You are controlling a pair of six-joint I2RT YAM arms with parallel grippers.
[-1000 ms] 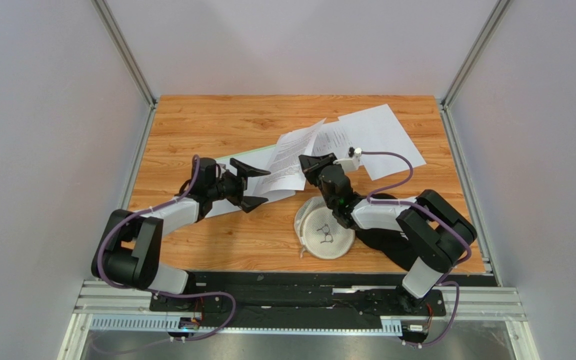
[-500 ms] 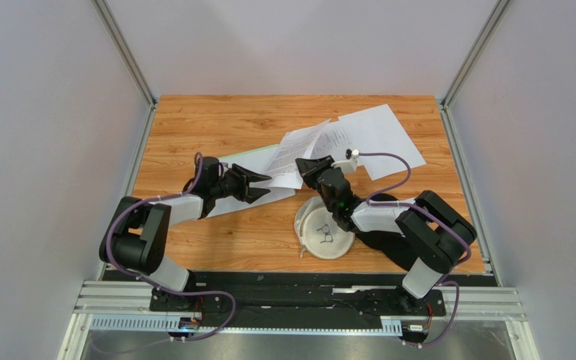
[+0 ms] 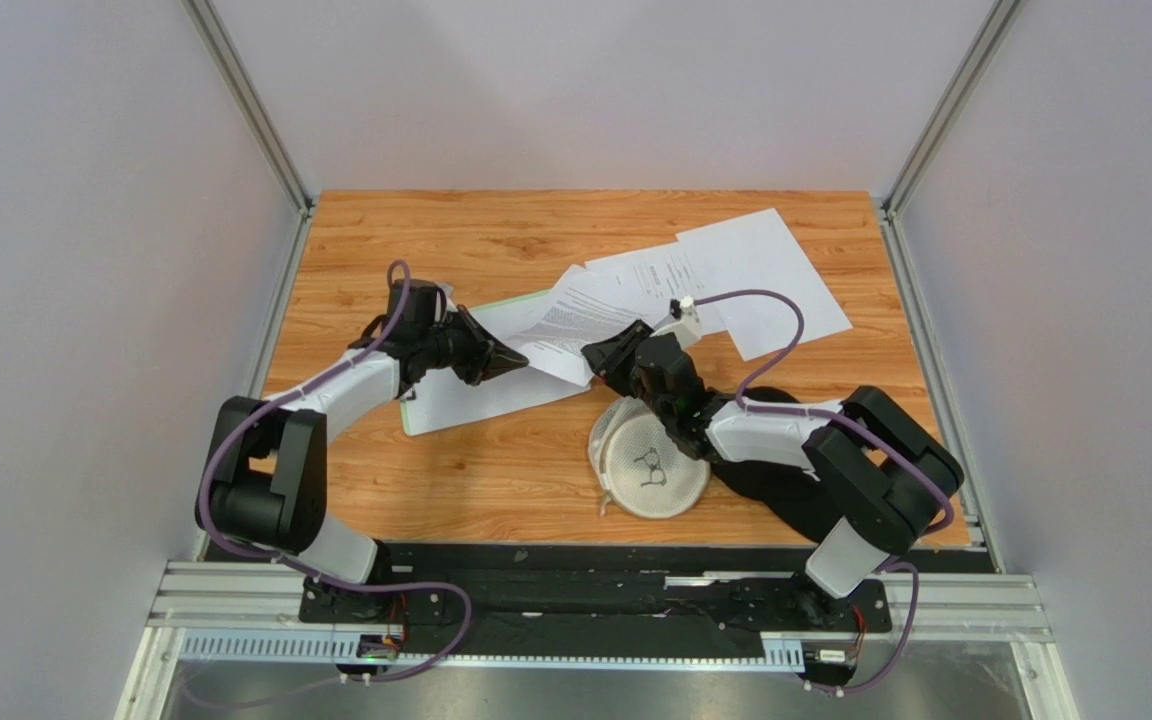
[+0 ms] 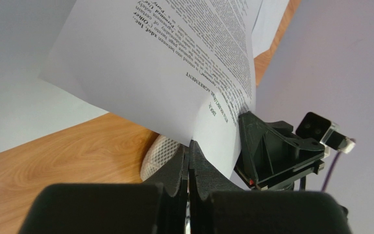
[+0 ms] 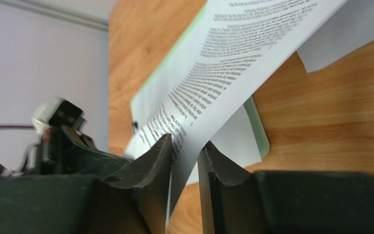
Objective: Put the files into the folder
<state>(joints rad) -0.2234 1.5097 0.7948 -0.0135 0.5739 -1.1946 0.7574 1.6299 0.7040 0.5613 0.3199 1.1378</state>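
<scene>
A printed sheet (image 3: 567,320), one of the files, hangs tilted above the table between both arms. My left gripper (image 3: 504,360) is shut on its near edge, and in the left wrist view the jaws (image 4: 190,146) pinch the printed sheet (image 4: 174,63). My right gripper (image 3: 608,351) is open. Its fingers stand apart in the right wrist view, with the same sheet (image 5: 233,63) passing loosely through the gap at the gripper (image 5: 184,151). The light-green folder (image 3: 414,420) lies under a white sheet (image 3: 455,393); only the folder's edge (image 5: 258,134) shows. Two more files (image 3: 766,270) lie at the back right.
A round white mesh object (image 3: 650,465) sits near the front centre, seen also as the mesh object (image 4: 160,148) in the left wrist view. A black cloth (image 3: 778,488) lies under the right arm. Metal frame posts and grey walls bound the table.
My left gripper moved in and shut on the printed sheet's edge. The right gripper's jaws came apart from the sheet, and the sheet now hangs lower and flatter.
</scene>
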